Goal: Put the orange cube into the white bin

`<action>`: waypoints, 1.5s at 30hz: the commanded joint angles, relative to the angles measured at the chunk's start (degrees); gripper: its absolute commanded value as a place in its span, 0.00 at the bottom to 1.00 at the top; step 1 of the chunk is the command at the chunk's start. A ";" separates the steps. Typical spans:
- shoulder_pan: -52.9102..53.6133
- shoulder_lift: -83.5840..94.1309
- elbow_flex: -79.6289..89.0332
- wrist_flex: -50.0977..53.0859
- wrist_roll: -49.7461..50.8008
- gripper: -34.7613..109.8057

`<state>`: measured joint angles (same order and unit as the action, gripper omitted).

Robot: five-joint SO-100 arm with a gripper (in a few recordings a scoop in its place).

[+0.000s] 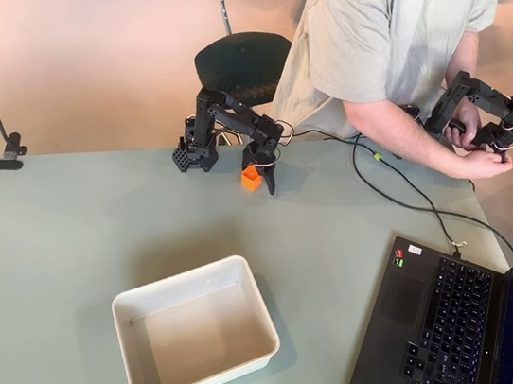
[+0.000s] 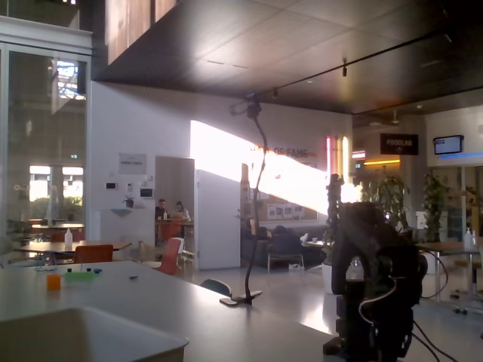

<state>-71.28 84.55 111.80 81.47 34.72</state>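
In the overhead view the orange cube (image 1: 251, 179) sits at the open jaws of my black gripper (image 1: 259, 181), just in front of the arm's base (image 1: 196, 153) near the table's far edge. The gripper points down and is wide open, with one dark finger (image 1: 270, 184) showing on the cube's right. The white bin (image 1: 128, 310) stands with nothing in it nearer the front, well below and left of the gripper. In the fixed view the bin's rim (image 2: 90, 326) fills the lower left and the dark arm (image 2: 377, 290) stands at the right, hiding the cube.
An open laptop (image 1: 465, 315) occupies the front right corner, and a black cable (image 1: 398, 182) runs from it across the table toward the arm. A gooseneck camera clamp (image 1: 7, 156) stands at the far left edge. A person leans over the table's right side.
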 commanded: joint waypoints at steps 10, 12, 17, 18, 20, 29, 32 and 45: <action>0.62 -0.62 3.87 -0.53 0.26 0.74; 0.70 -0.62 3.87 -0.53 0.26 0.74; 0.70 0.00 3.96 -0.53 0.26 0.74; 0.70 0.00 3.96 -0.35 0.26 0.74; 0.70 0.09 3.96 -0.09 0.26 0.74; 0.26 0.26 3.96 -0.09 0.26 0.72; 0.18 0.44 3.52 -0.53 0.26 0.66; -0.09 8.53 3.08 -0.70 0.18 0.52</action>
<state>-71.10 90.97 115.66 81.12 34.72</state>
